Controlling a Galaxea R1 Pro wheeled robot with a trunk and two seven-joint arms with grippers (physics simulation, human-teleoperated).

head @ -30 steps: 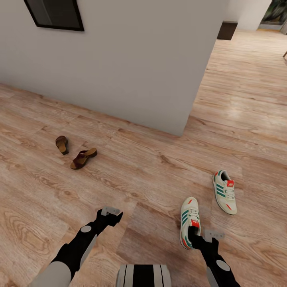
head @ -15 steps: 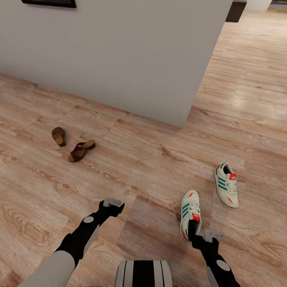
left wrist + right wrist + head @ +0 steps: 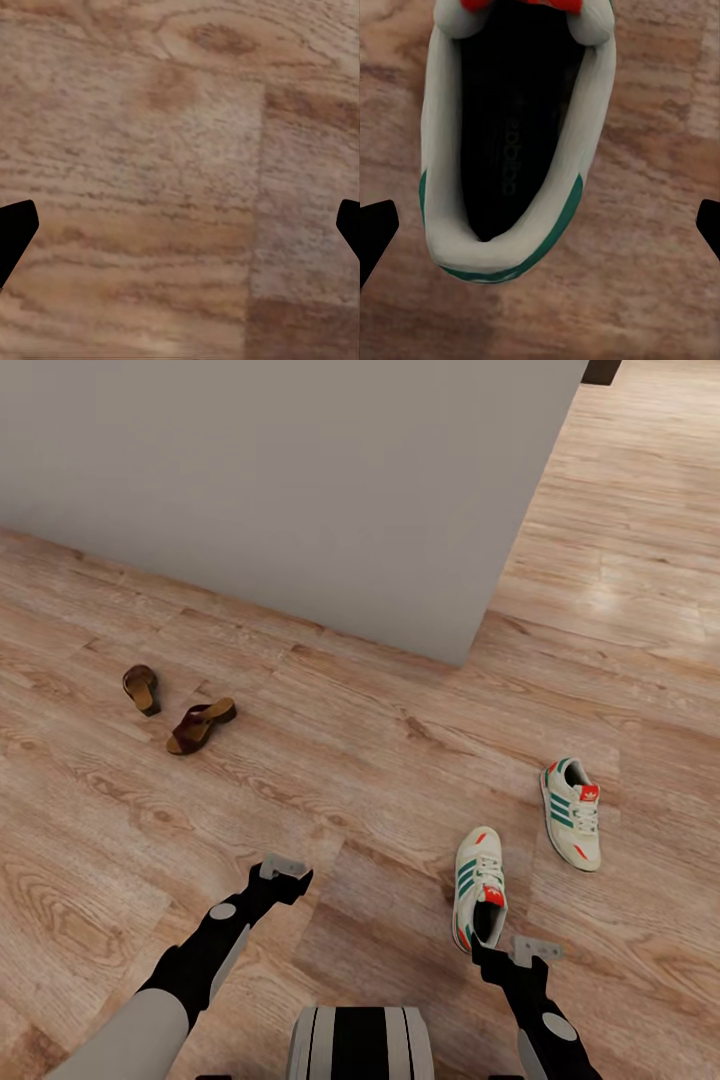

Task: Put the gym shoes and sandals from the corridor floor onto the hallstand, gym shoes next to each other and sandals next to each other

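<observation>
Two grippers, left gripper (image 3: 283,872) and right gripper (image 3: 540,225), spread wide; the right hovers over a gym shoe (image 3: 514,135).

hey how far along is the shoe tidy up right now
Nothing is placed yet: both gym shoes and both sandals lie on the corridor floor. In hand: the right gripper hangs open above the nearer sneaker's heel opening; the left gripper is open over bare planks. All four pickups and the pairing remain.
</observation>
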